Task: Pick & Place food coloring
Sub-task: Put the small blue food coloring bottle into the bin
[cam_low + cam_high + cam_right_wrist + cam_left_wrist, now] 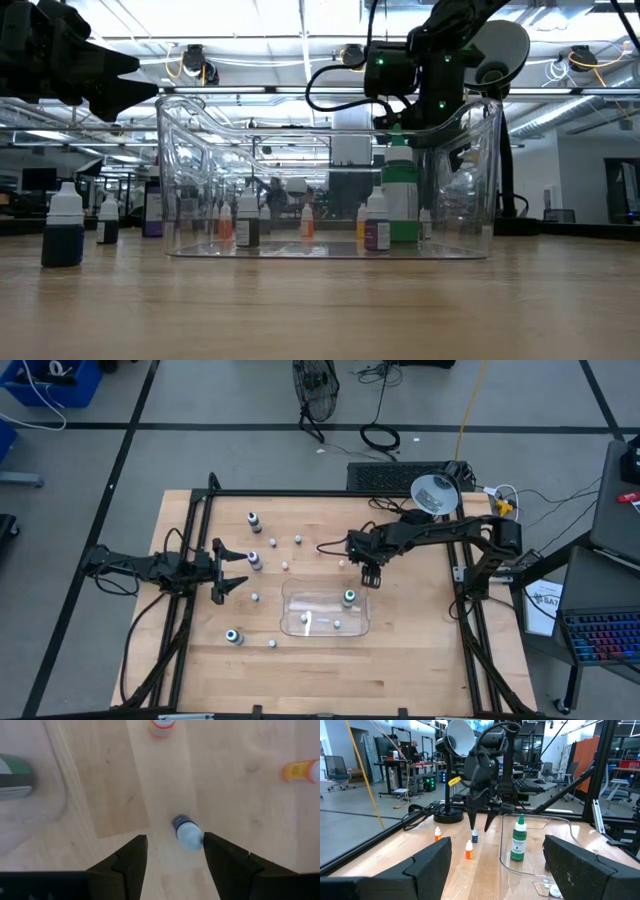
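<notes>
Right gripper (172, 852) seen with fingers spread, nothing held, hung point-down over small blue-bodied bottle (186, 832), which stands between the tips on bare wood. Looks lined up for a straight-down pinch, judging by that. Bottle is placed just off far edge of clear tray (300, 622), mid-worktop. Green bottle (349, 597) already parked upright in tray's far right corner. More food coloring is scattered toward left edge. Left gripper (222, 572) is parked there, wide open, empty, probably just kept clear.
</notes>
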Tool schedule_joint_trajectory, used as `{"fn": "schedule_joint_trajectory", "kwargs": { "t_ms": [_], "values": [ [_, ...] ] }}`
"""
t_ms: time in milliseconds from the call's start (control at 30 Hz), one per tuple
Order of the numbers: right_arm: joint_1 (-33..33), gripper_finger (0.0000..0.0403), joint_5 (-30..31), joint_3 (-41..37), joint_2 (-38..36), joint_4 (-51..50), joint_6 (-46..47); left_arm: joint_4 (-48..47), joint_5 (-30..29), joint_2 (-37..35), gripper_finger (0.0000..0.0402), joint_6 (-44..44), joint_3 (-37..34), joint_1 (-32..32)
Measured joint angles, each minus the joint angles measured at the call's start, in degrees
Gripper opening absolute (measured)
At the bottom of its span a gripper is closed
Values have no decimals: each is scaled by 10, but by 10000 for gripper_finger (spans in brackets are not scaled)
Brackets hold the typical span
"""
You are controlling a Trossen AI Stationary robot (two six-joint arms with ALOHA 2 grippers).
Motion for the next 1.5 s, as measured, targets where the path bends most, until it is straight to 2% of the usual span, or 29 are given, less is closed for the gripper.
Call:
{"fn": "schedule_joint_trajectory", "kwargs": {
  "t_ms": [733, 1100, 1367, 1500],
  "values": [
    [-10, 185, 1, 0, 13, 4, -2, 0, 0, 0, 310, 0, 0, 0],
    [-9, 185, 44, -2, -26, -12, -3, 0, 0, 0, 310, 0, 0, 0],
    [-10, 185, 33, -2, -21, -17, -2, 0, 0, 0, 310, 0, 0, 0],
    [-9, 185, 7, -2, -21, -19, 7, 0, 0, 0, 310, 0, 0, 0]
  ]
}}
